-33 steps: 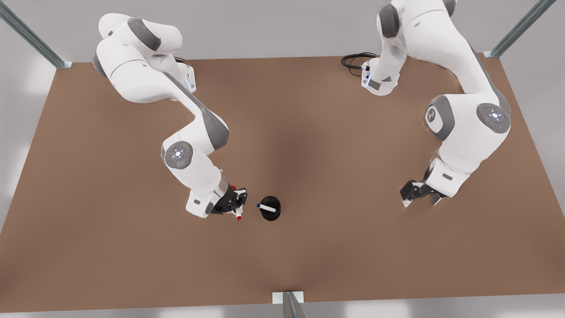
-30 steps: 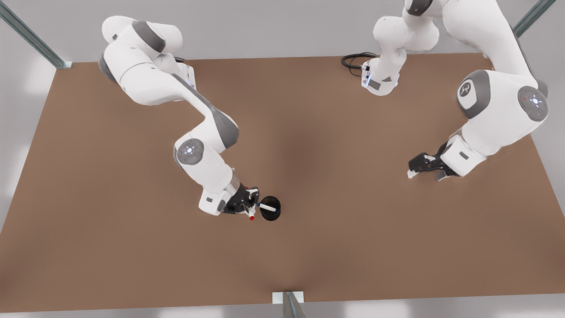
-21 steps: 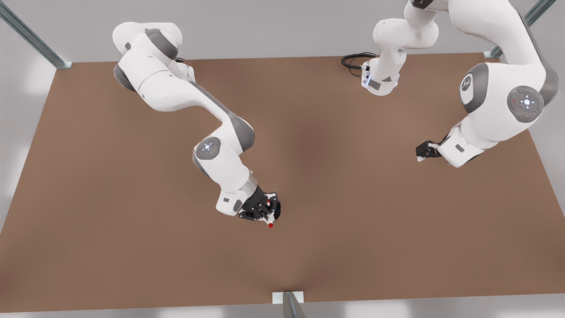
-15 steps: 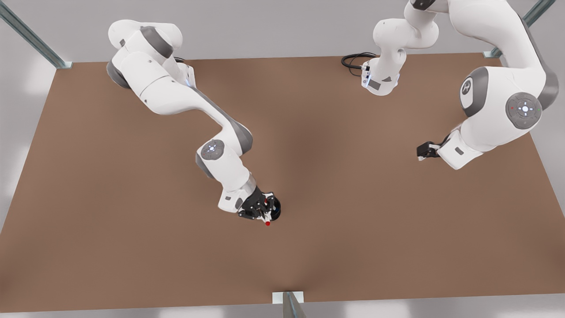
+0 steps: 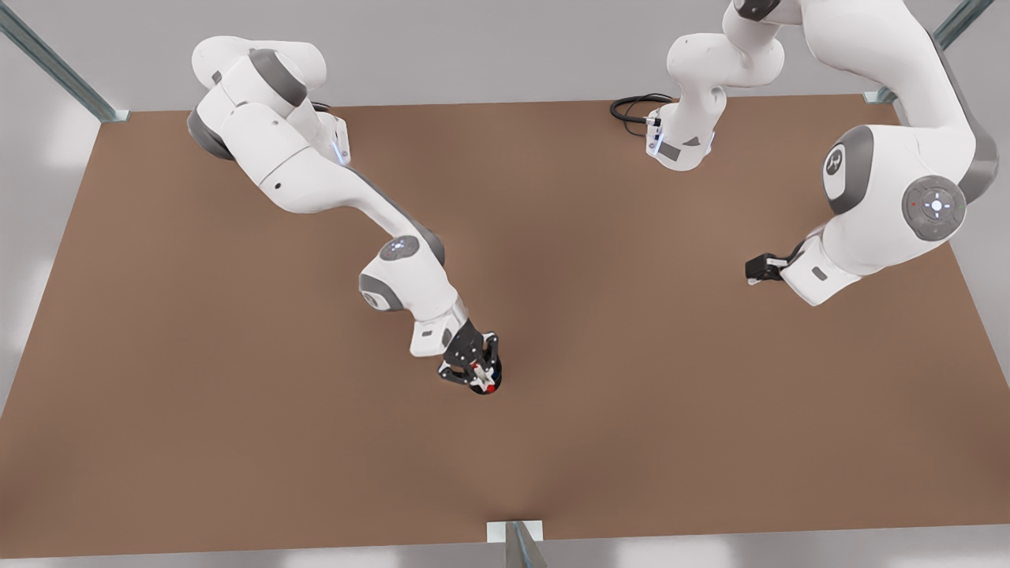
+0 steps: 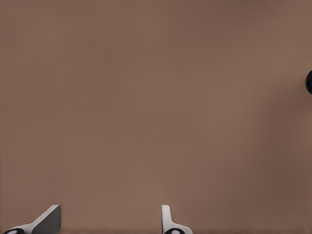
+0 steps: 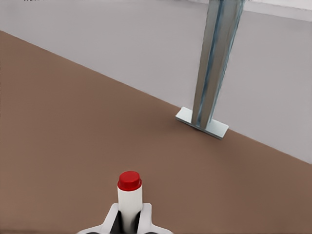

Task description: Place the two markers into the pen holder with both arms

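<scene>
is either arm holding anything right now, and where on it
The right tool grips the red-capped marker on its white barrel, just below the red end. The left tool is open, holding nothing.

Two white arms (image 5: 316, 173), two grippers, one red-ended marker (image 7: 129, 195), one black pen holder (image 5: 488, 385), one cable coil (image 5: 635, 106).

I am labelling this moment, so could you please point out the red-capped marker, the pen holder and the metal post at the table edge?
red-capped marker (image 7: 129, 181): right wrist view, on its red end.
pen holder (image 5: 495, 384): front view, on the black rim beside the right tool.
metal post (image 7: 217, 53): right wrist view, on the upright's middle.
</scene>
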